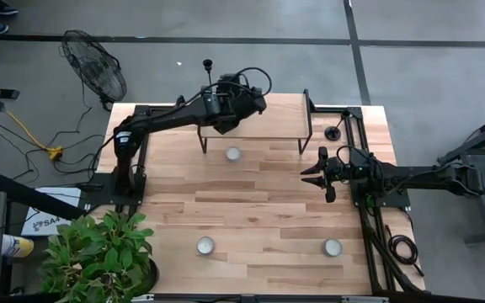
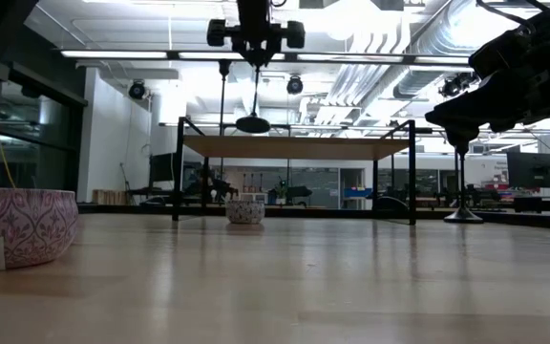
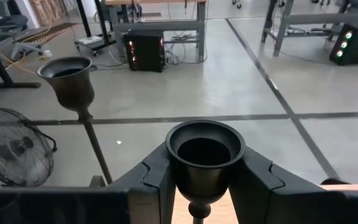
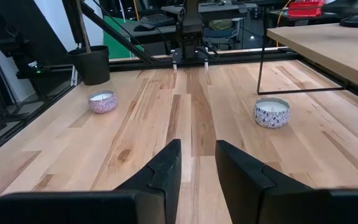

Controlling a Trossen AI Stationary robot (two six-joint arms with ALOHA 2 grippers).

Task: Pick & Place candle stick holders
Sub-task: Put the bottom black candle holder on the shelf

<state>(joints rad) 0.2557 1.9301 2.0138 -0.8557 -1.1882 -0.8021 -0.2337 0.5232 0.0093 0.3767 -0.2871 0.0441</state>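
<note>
Left gripper (image 3: 205,186): pinching a black candlestick (image 3: 204,158) by its cup, above the raised wooden shelf (image 1: 268,126).
Held candlestick: upright, its round base hanging just over the shelf top.
Second candlestick (image 3: 73,87): standing just beside, at the shelf's far edge.
Third candlestick (image 1: 333,133): on the surface (image 1: 259,210) past the shelf's right end.
Right gripper (image 4: 196,168): fingers slightly apart, holding nothing, over the surface's right side.

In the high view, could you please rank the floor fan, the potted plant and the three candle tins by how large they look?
1. Potted plant
2. Floor fan
3. The candle tins look alike in size, so I would not rank them against each other.
</note>
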